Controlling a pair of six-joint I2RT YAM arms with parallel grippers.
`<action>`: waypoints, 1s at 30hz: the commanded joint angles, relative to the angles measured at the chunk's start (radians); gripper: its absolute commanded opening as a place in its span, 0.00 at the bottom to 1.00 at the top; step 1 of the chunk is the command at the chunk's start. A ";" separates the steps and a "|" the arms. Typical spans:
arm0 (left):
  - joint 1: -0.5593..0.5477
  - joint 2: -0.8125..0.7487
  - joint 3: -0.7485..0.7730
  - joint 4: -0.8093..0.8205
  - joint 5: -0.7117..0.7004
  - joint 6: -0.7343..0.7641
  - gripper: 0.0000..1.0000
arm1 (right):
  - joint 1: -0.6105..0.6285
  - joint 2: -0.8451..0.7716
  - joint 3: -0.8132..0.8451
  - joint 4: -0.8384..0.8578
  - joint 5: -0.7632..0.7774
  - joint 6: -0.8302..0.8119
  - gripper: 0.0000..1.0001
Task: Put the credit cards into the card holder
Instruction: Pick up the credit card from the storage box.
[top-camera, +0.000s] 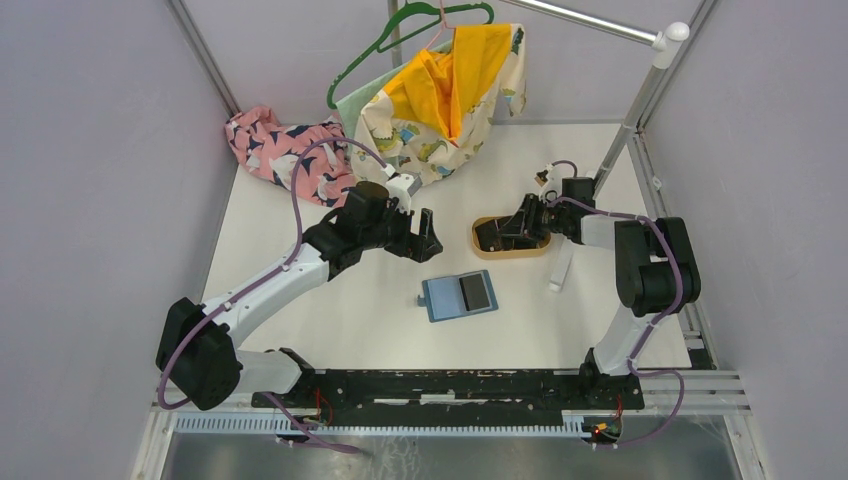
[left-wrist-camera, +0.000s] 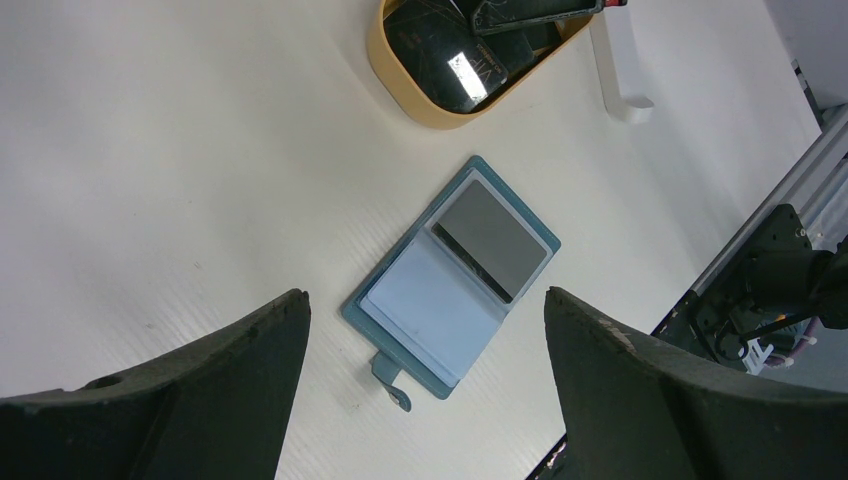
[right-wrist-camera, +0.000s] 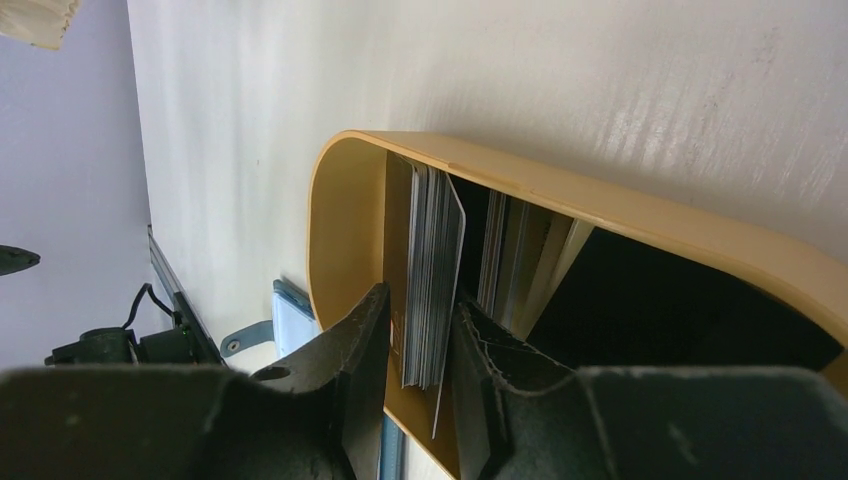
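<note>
Cannot count the cards from above: just a dark jumble inside the oval tan wooden tray, partly covered by the right gripper. Broad white table underneath, boxed in by plain grey walls, with patterned clothes heaped and hung behind the tray. Left of the tray, the left gripper, fingers wide apart, holding nothing. In front of the tray and apart from it, the small teal-blue leather-like card holder, lying open with one dark card in the half nearer the tray. Shown only by the right wrist: fingers either side of a stack of thin credit cards standing on edge inside the tray. Shown by all three views: the holder's small snap tab.
</note>
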 joint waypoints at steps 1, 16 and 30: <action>0.004 -0.009 0.042 0.007 0.010 0.046 0.92 | -0.015 -0.037 0.018 0.011 0.007 -0.017 0.32; 0.004 -0.007 0.042 0.007 0.013 0.047 0.92 | -0.040 -0.069 0.016 -0.014 0.095 -0.068 0.06; 0.004 -0.017 0.036 0.021 0.008 0.034 0.92 | -0.011 -0.157 0.086 -0.097 0.138 -0.292 0.00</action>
